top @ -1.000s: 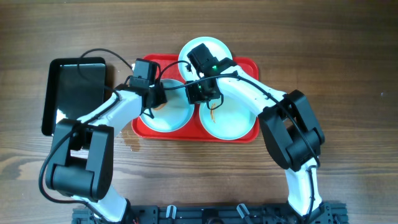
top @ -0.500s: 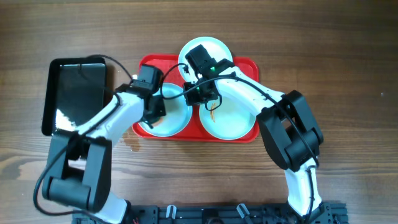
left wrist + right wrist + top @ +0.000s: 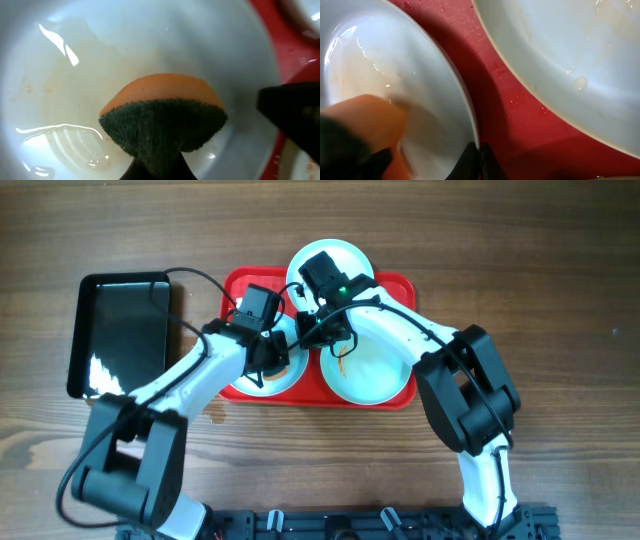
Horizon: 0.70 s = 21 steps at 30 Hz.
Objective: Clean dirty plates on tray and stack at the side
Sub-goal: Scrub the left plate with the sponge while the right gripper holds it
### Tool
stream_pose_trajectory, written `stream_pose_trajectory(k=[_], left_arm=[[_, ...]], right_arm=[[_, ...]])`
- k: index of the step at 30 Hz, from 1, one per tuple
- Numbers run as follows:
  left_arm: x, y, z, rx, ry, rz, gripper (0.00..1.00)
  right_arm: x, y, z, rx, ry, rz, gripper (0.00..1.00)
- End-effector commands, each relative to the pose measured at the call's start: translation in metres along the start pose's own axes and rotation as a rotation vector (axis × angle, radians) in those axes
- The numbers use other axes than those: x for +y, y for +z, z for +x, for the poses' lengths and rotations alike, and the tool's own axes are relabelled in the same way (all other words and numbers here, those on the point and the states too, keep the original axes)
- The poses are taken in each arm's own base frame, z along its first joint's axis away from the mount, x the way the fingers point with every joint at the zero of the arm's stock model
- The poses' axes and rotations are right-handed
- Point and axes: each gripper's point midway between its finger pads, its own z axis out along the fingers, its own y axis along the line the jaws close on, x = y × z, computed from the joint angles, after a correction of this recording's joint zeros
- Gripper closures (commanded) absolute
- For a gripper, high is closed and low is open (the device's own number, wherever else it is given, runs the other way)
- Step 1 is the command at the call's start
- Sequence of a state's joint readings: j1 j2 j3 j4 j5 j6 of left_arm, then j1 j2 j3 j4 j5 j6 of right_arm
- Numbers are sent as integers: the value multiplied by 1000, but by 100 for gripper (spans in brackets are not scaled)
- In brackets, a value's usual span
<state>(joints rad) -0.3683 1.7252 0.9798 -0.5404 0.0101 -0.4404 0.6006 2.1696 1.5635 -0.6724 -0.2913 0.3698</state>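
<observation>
The wood-grain tabletop (image 3: 560, 270) carries a large red plastic tray (image 3: 400, 283) at its middle, rectangular with rounded corners and a raised rim, its floor finely textured and wet in the right wrist view. Just beside it toward the tabletop's left edge lies a smaller glossy black tray (image 3: 120, 330), also rectangular with rounded corners. Three round, shallow, pale mint-white plates sit on the red tray. The far plate (image 3: 345, 255) overhangs the tray's far rim. The near-right plate (image 3: 375, 370) fills the near-right corner and shows a thin orange-brown smear near its left side. The near-left plate (image 3: 296, 365) lies in the near-left corner, partly under the left arm; its glazed bowl is shiny and wet, with faint orange specks. Inside that plate is a sponge (image 3: 165, 120), smooth orange on one layer and coarse dark green scouring fibre on the other, its rounded edge pressed to the plate's bowl. The left claw (image 3: 268, 358) is clamped on the sponge from above. The right claw (image 3: 479, 161) has its dark fingers drawn together on the right rim of the near-left plate, beside the gap of red tray floor that separates it from the near-right plate.
</observation>
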Motion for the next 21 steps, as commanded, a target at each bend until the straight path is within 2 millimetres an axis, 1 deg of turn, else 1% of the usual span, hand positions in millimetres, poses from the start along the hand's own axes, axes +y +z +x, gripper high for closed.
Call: stream_pose_trajectory(k=[1,4,6,10,13,15,17,19,21], left_arm=[[12,18,11,49,-18,-60,96],[29,21,14,51,-13,-146,96],[43,20,14,45,-14,-217,96],[75,12,7,12,-23,-360,96],[90,7,-1,-21,-42,-416,96],[92,3,-10,-55,-54,-421,96],[87,-5,-23,-94,-61,-404,96],[80,-17,-36,-135,-69,-381,96],[68,-38,-55,-197,-79,-340,96]], right_arm=[[-8,8,5,22,9,16,96],[-8,8,6,24,10,17,96],[-8,8,6,24,10,18,96],[-8,8,6,25,10,17,96],[-8,8,6,24,10,17,96],[-8,8,5,20,9,16,96],[-8,8,4,17,8,15,96],[-7,7,2,13,7,13,96],[-6,6,0,8,6,11,96]])
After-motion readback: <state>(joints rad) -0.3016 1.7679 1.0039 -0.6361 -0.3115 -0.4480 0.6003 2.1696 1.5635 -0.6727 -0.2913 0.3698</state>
